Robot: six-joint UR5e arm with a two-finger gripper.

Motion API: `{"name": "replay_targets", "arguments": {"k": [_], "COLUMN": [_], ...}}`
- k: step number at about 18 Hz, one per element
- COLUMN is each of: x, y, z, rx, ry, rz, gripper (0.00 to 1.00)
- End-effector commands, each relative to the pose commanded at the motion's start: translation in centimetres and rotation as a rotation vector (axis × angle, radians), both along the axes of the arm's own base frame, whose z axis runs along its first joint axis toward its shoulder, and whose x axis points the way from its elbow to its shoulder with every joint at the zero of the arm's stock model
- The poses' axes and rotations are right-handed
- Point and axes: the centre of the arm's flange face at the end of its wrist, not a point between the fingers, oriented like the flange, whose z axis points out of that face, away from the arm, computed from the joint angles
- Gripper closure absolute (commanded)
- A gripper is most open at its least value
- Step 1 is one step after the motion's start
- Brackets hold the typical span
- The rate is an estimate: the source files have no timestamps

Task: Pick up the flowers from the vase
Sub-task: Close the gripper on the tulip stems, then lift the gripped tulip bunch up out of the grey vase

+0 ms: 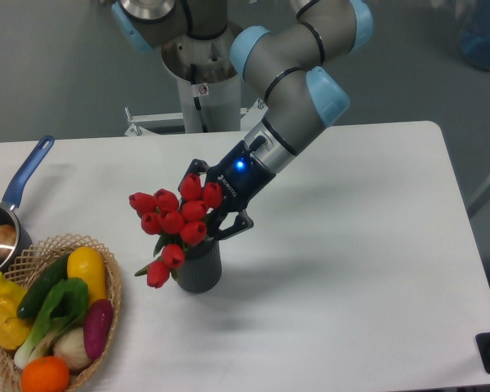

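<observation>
We have the gripper [214,204] down in the bunch, just above the vase [199,268], which stands near the middle of the table [367,261] with the basket [113,306] close on one side and the pan [8,220] further off. The flowers [175,219] sit in the vase, heads spilling toward the basket, one bud drooping low beside the rim. One dark finger shows on either side of the upper buds, but the blooms hide the tips, so we cannot tell whether the jaws are pinching the stems or only set around them. To do this step well, in our view, we want the grip on the gathered stems below the heads, not on the soft buds, and firm enough that no stem slips out as we rise. We should lift straight along the vase's axis; a slanted pull would likely drag on the rim and tip the vase. We should keep going until the stem ends clear the mouth, and watch that drooping bud, which may sit outside the grip.
</observation>
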Motion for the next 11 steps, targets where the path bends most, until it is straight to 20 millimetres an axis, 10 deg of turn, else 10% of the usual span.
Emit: {"name": "replay_targets", "arguments": {"k": [11], "x": [0.2], "y": [-1.5], "z": [3.6], "rx": [0.067], "ry": [-0.001], "rz": [0.031], "gripper": [0.46]}}
